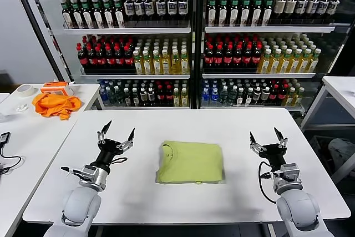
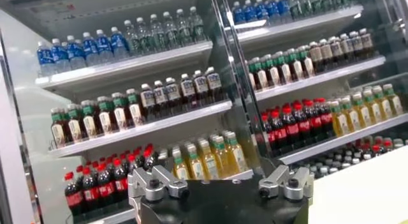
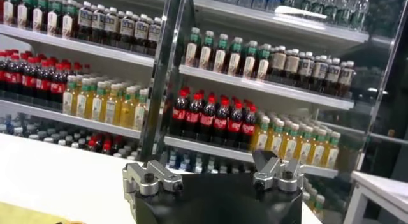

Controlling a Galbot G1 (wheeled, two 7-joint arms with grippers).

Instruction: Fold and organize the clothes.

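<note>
White table (image 1: 166, 198) before you: your left gripper (image 1: 117, 135) hovers with fingers spread, holding nothing. Well apart to its right, the folded yellow-green T-shirt (image 1: 190, 162) lies flat mid-table. Farther right, your right gripper (image 1: 267, 137) is likewise spread and empty-handed.

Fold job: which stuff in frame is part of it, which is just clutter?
Part of the job:
- yellow-green T-shirt, folded, mid-table
- left gripper, open, left of it
- right gripper, open, right of it

Just lying about:
- orange cloth, side table
- tape roll
- bottle shelves behind
</note>
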